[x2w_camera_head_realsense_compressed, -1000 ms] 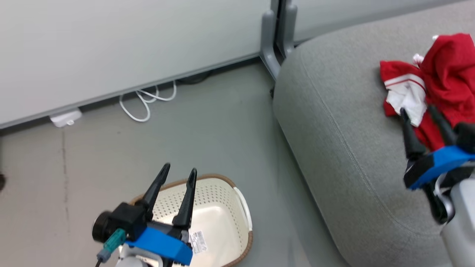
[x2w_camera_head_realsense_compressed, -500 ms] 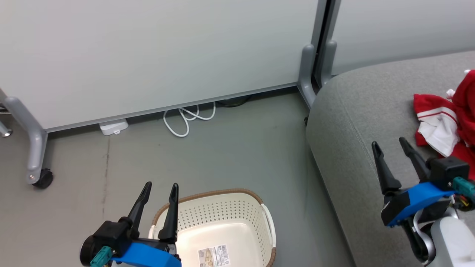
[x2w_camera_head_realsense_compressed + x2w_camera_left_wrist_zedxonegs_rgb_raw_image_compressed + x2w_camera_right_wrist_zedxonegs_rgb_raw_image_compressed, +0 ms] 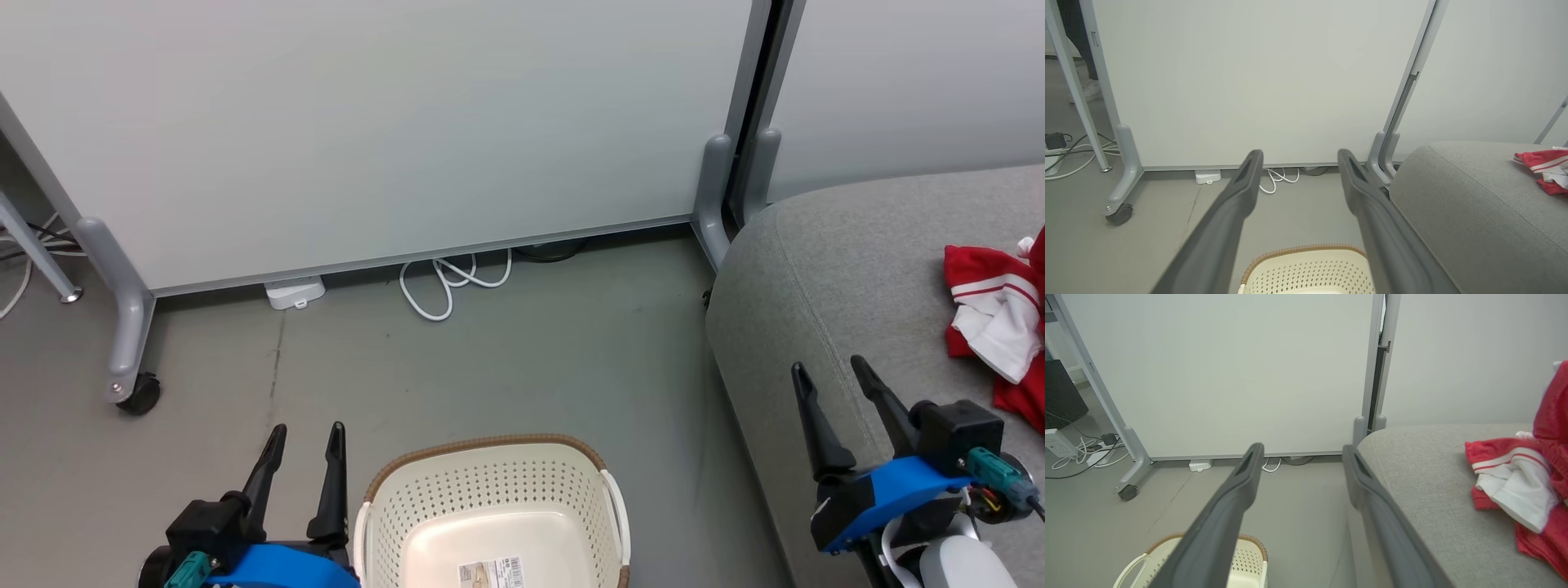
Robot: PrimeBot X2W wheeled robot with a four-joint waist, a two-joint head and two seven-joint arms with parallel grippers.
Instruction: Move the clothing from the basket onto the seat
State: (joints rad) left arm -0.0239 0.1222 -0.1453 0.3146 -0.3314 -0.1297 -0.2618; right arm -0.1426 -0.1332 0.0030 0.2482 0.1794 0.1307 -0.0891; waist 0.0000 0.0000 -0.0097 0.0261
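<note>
Both wide, empty: left end effector (image 3: 308, 429), right end effector (image 3: 826, 365). Red clothing (image 3: 992, 318) on seat (image 3: 857, 261), right edge; basket (image 3: 482, 445) bare, so job looks not done yet.

Bottom centre, the basket (image 3: 490, 490) is cream-white, dotted with rows of small holes, with a brown woven-look rim. At the right edge, the clothing (image 3: 988, 302) is bright red with white stripes and a white panel. The seat (image 3: 849, 278) is light grey. The left gripper (image 3: 308, 429) and the right gripper (image 3: 826, 365) are black on blue mounts.
</note>
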